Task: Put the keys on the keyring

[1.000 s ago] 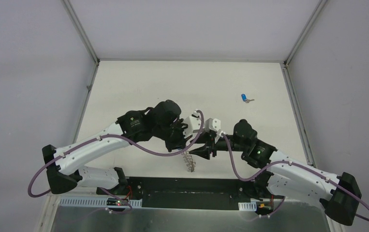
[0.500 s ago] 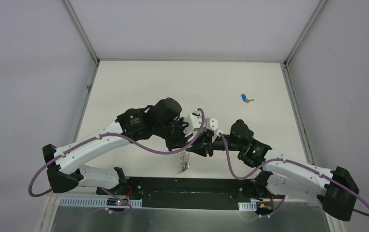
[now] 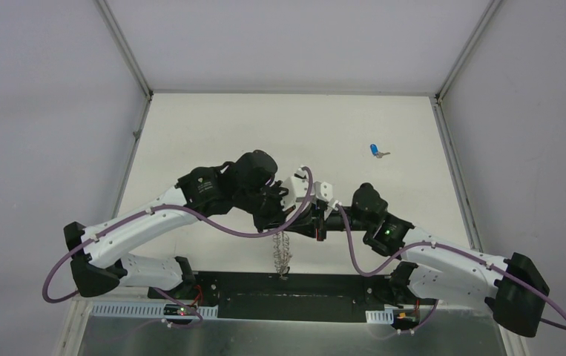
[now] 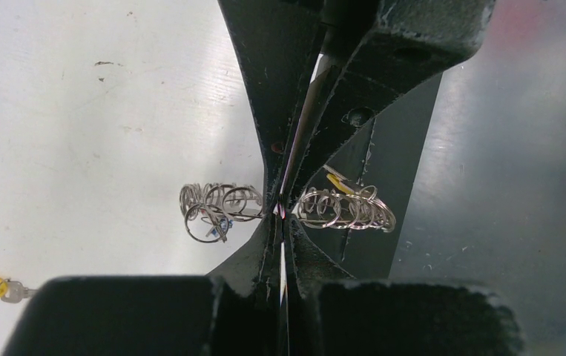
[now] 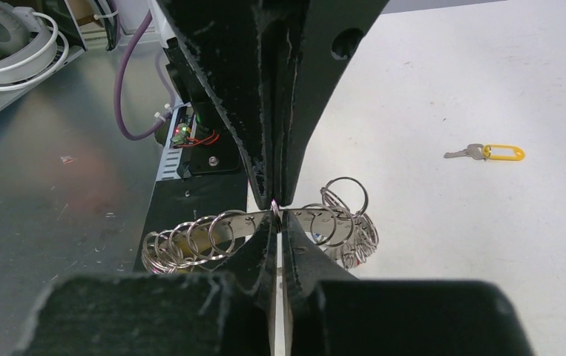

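Top external view: two robot arms reach inward and meet over the near middle of a white table (image 3: 213,133). A keyring (image 3: 283,252) of loose grey wire coils hangs below the spot where they meet, drooping toward the near table edge.

From the left wrist view, the left gripper (image 4: 281,221) has its fingers pressed together on the wire at the middle of the keyring, with bunches of coils spilling out to either side. The right gripper (image 5: 277,216) faces it and is likewise pinched shut on the same stretch of wire, so the two sets of fingertips nearly touch.

Neither gripper holds a key. A blue key (image 3: 374,150) lies on the table well away toward the far right. A yellow key (image 5: 487,153) lies flat on the table, apart from the keyring.

The step in hand looks like steadying and positioning the keyring between both grippers, with some keys already threaded. The next move probably calls for one gripper to let go and fetch a key while the other keeps the floppy keyring lifted. The small key would then need careful aim at a single coil.
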Controlling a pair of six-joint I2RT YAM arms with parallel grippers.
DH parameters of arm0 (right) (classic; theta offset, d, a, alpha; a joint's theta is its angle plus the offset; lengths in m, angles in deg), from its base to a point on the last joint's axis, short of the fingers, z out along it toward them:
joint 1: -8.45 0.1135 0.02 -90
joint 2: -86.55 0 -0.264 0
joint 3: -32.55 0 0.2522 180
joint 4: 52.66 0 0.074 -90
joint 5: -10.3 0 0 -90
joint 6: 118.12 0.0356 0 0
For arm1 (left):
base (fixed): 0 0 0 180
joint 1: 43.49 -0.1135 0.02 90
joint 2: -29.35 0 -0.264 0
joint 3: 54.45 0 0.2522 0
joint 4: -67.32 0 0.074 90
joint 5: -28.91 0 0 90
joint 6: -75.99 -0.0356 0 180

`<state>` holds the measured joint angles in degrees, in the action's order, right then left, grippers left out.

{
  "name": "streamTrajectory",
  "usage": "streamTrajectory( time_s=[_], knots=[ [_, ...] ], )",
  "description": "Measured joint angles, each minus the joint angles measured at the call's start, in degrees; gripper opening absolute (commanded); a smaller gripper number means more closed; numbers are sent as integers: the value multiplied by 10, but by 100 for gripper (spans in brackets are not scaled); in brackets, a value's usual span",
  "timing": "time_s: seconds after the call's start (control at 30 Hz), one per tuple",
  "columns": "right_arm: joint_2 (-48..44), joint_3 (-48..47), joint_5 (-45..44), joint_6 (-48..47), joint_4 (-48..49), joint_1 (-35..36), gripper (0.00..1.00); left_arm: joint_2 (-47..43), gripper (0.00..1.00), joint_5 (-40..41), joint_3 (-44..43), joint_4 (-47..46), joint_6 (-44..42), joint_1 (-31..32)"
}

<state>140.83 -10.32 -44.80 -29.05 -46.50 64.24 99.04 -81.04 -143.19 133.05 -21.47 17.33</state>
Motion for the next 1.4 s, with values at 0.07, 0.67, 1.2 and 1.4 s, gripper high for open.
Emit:
streamTrajectory(
  time_s=[0.07,0.67,1.2,1.4],
  knots=[
    [0,0,2,0,0,0,0,-2,0,0,2,-1,0,0],
    [-92,21,-19,21,-8,7,0,-287,54,44,292,-358,22,3],
    [-111,21,-10,26,-23,8,0,-310,39,-62,403,-578,-9,3],
    [-112,21,-10,26,-27,8,0,-309,43,-69,409,-581,-9,3]
  ],
)
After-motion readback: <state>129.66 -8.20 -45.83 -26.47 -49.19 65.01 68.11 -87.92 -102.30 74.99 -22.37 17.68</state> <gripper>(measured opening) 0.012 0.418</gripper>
